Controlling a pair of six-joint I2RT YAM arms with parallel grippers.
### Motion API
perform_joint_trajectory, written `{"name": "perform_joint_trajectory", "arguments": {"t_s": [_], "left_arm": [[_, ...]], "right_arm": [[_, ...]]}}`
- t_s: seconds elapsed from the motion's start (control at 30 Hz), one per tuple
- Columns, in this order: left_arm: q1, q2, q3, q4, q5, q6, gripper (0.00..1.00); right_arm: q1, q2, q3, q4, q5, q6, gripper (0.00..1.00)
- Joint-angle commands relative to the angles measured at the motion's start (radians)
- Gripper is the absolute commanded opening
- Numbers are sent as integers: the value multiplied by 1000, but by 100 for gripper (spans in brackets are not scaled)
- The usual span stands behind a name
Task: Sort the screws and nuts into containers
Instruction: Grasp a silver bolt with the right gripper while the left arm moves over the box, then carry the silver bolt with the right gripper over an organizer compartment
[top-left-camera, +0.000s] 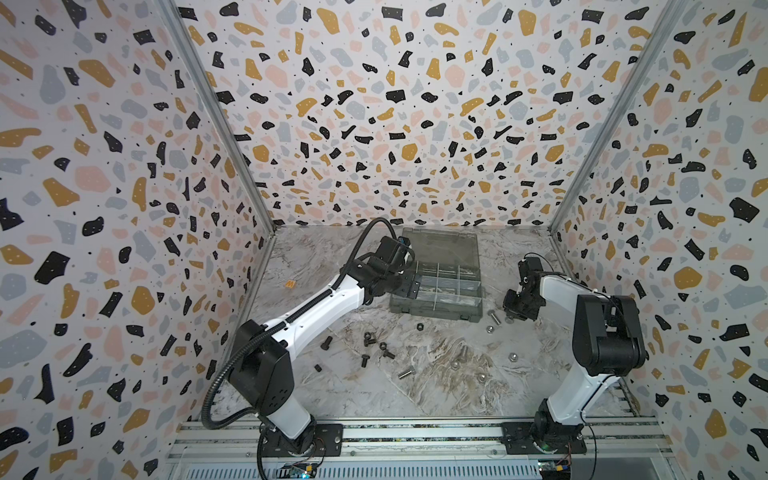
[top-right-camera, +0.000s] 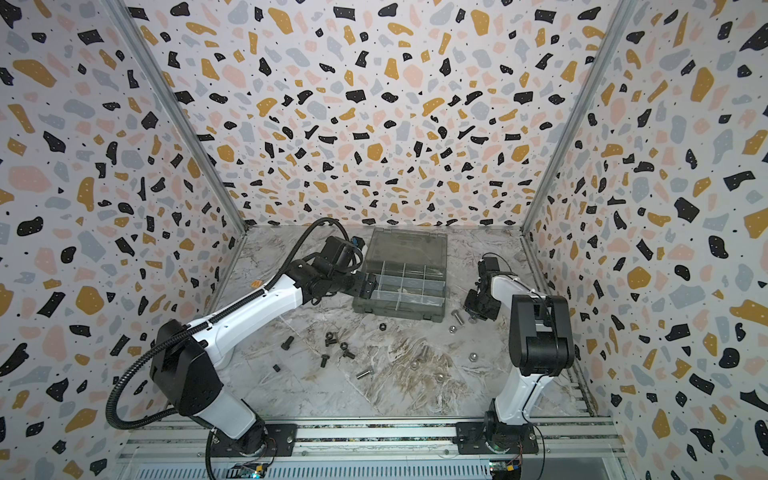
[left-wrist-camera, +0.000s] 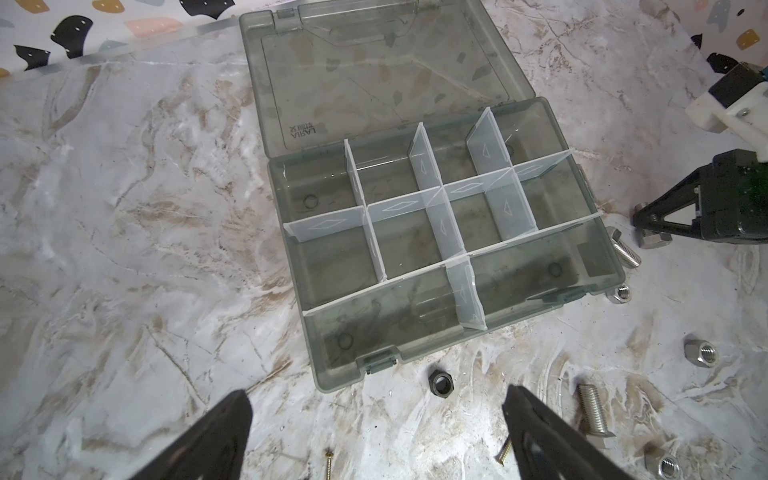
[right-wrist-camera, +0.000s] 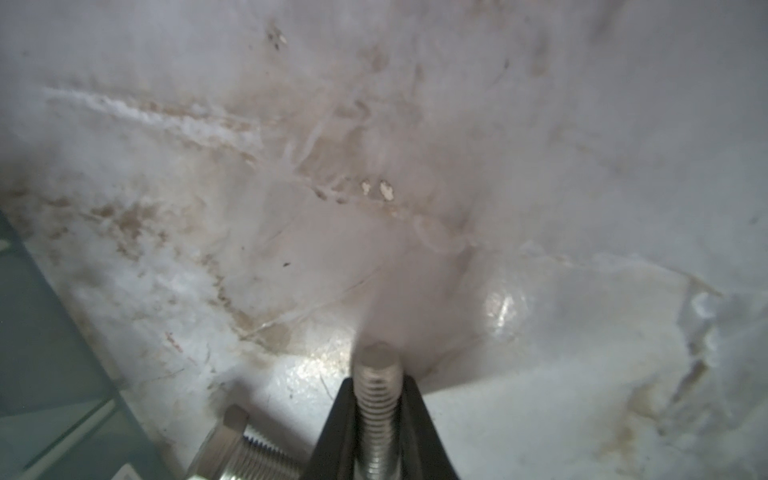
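Showing the pick-up stage of the sort. The right gripper (right-wrist-camera: 377, 379) is closed on a silver screw (right-wrist-camera: 377, 415). Its two black fingertips pinch the threaded shank, and the blunt end projects beyond them. It is low over the table (right-wrist-camera: 415, 208) and just beside the organiser box (top-left-camera: 436, 309).

A second silver bolt (right-wrist-camera: 245, 449) lies on the table close against the jaws. The left gripper (left-wrist-camera: 374, 415) is spread wide, holds nothing and hangs at the left side of the box. The lid (left-wrist-camera: 374, 62) lies folded back, and the compartments (left-wrist-camera: 332, 257) appear to hold no hardware. The black screws and nuts (top-left-camera: 376, 343) and the silver nuts (top-left-camera: 513, 356) are scattered on the table nearer the arm bases.

Likely hazards:
- **Slipping grip.** The hold is narrow and bears on round threads. The screw may pivot or slip between the pads during lifting and fall back to the table.
- **Disturbed neighbour.** The second silver bolt sits so near the jaws that a sideways motion could roll it away.
- **Low carry.** A low carry could strike the wall of the box.
- **High release.** The dividers are thin, so a release from height could bounce the screw into the wrong compartment.
- **Arm contact.** Both arms are converging on the box, so contact between them is possible.
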Motion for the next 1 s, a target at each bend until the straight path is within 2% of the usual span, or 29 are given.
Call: {"name": "perform_joint_trajectory", "arguments": {"t_s": [0.0,0.47,0.73,0.97], "left_arm": [[-5,-44,-21,-3,-25,28,97],[-5,-63,3,-26,-34,56,97],[-5,-60,30,-45,-41,60,98],[-4,-61,39,-69,-62,67,98]], "right_arm": [[19,-3,49,-75,40,-13,15],[99,-47,290,-202,64,-11,15],[196,25,430,-218,29,11,15],[258,106,486,-204,1,19,15]]}}
